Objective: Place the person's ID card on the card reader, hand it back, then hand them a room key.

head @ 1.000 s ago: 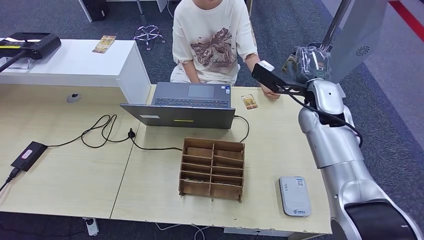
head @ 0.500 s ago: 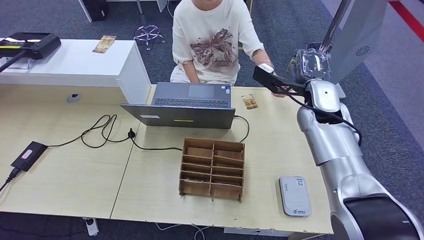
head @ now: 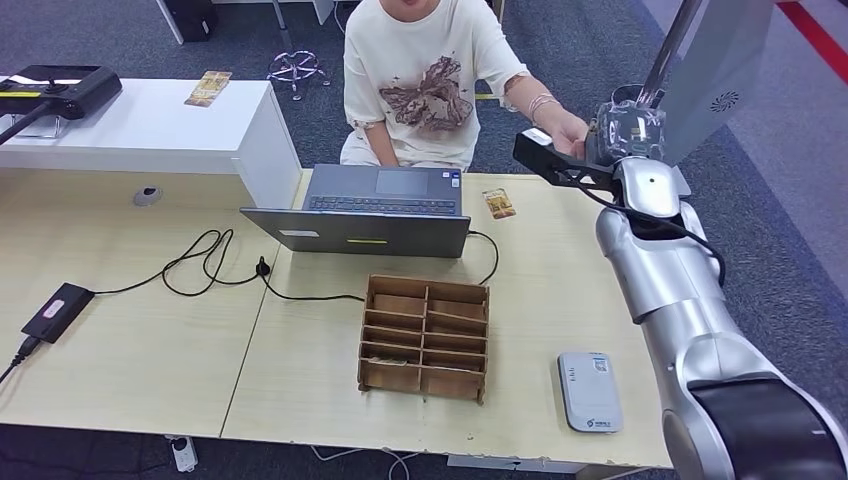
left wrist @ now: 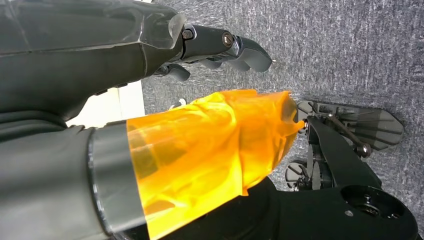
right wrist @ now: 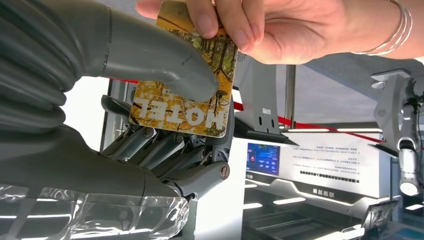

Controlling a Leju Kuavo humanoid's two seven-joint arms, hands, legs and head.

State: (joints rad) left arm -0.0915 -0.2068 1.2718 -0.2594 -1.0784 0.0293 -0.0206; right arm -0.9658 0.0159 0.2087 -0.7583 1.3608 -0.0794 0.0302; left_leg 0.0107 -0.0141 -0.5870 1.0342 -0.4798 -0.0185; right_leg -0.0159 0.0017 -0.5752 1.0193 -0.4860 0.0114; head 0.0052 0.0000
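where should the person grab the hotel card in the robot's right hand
By the free edge of the hotel card farthest from the right hand, coming from beyond the fingertips. The thumb presses its middle against the fingers, so that edge stands out; the person's hand already pinches there.

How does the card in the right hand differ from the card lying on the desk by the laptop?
The hotel card is held up off the desk, pinched by the right hand and also gripped by a person's hand; the desk card lies flat, untouched. The hotel card's "HOTEL" print is readable; the desk card's print is too small to read. Both look yellow-brown.
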